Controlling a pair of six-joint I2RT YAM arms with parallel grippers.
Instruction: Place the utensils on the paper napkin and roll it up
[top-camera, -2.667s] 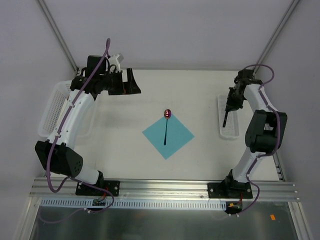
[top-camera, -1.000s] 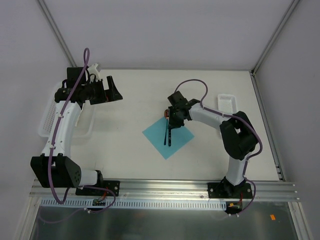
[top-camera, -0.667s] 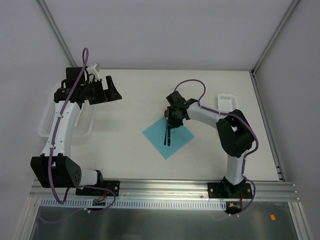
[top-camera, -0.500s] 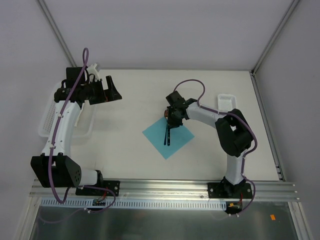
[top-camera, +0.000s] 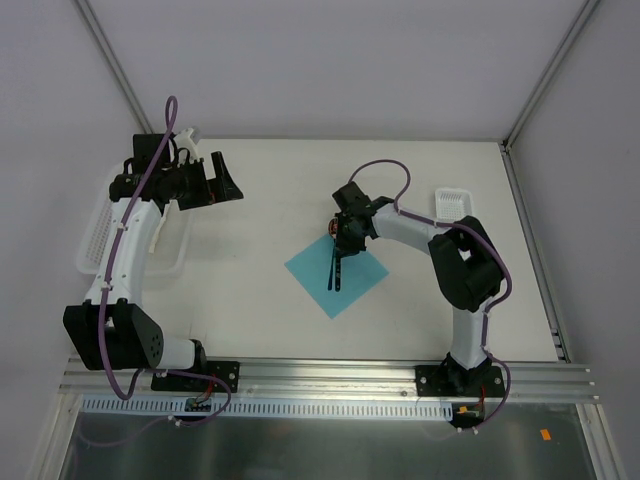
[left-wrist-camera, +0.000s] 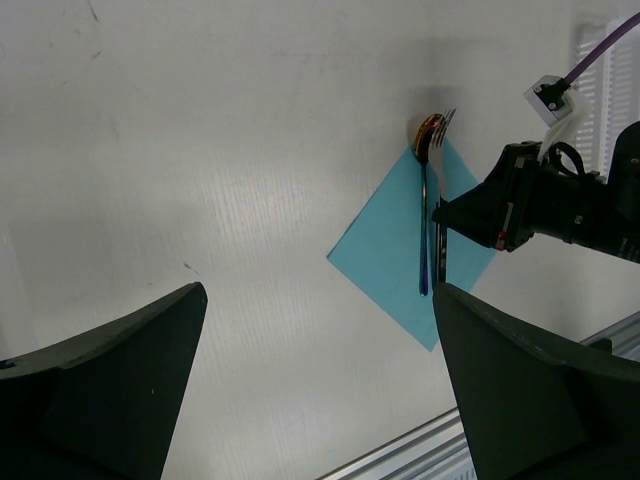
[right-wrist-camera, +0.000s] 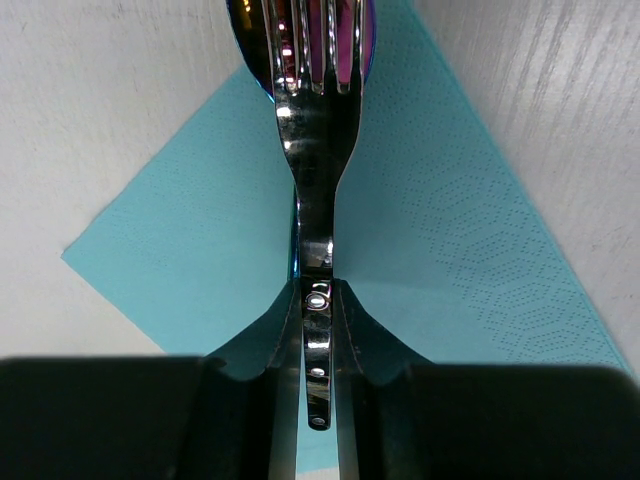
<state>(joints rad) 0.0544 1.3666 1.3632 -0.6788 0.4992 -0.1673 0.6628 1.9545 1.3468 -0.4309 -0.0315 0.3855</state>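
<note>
The right gripper (right-wrist-camera: 318, 300) is closed to a narrow gap on the handle of the fork (right-wrist-camera: 318, 150), with one finger on each narrow side edge, so that the fork is kept straight and pointing away from the gripper. Directly beneath the fork lies the spoon (right-wrist-camera: 362, 30); its purplish bowl shows just beyond and behind the tines. This alignment is judged deliberate: stacked parallel, the two utensils form one compact core for rolling. Whether the fork already touches the spoon cannot be told. Under both lies the paper napkin (right-wrist-camera: 440, 230), spread flat on the table (top-camera: 260, 300), with the utensil heads reaching past its far corner along the diagonal. Well apart, to the far left, the left gripper (top-camera: 222, 182) is spread fully wide and holds nothing, near the white basket (top-camera: 95, 235).
</note>
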